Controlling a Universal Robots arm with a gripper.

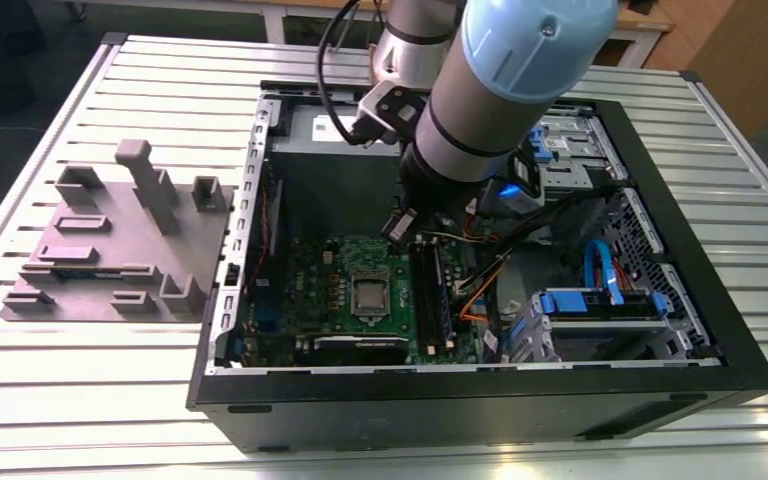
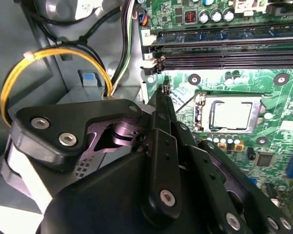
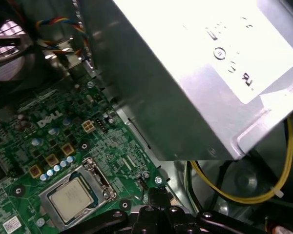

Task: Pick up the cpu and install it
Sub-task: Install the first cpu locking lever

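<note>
a: cpu (image 2: pixel 233 114), where?
b: seated flat in the socket frame (image 2: pixel 256 113) on the green motherboard (image 2: pixel 278 141), silver top up.
a: and the gripper (image 2: pixel 164 90)?
b: hanging just beside the socket (apart from the chip), jaws pressed together on nothing.
a: beyond that?
b: open computer case (image 1: pixel 491 400), grey block (image 1: pixel 104 250) beside it on the table (image 1: pixel 91 380).
</note>
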